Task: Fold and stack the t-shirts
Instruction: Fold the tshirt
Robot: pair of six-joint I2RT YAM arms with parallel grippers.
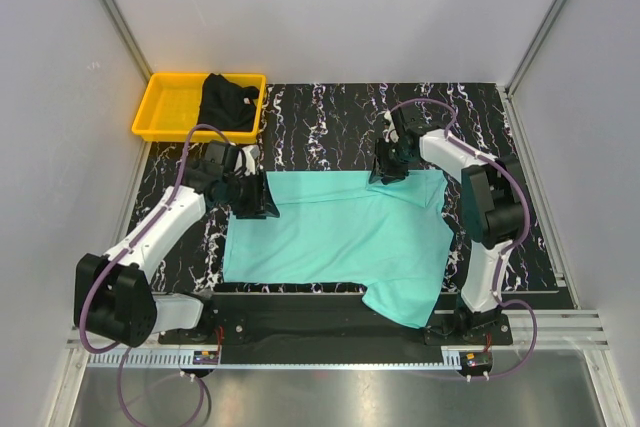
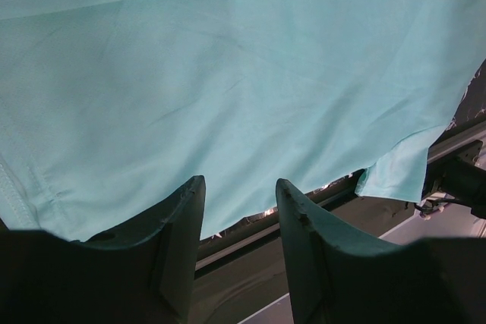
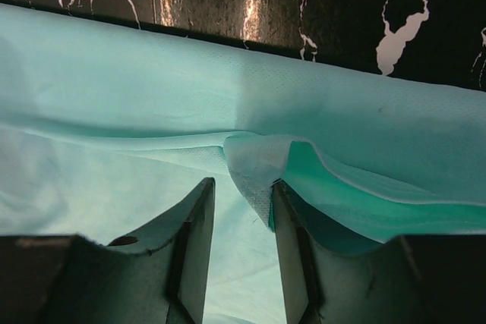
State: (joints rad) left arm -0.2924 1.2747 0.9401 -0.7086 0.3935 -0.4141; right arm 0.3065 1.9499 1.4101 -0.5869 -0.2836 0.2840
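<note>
Teal shirt (image 1: 335, 237) is spread with its far edge at both jaws: left jaws half-open, empty; right jaws half-open at a raised fold (image 3: 258, 153). Black shirt (image 1: 228, 102) is seen beyond left jaws.

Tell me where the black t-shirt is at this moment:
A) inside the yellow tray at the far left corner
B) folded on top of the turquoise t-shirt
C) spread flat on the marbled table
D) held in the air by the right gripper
A: the black t-shirt lies bunched inside the yellow tray, and only the turquoise t-shirt is spread on the table.
</note>
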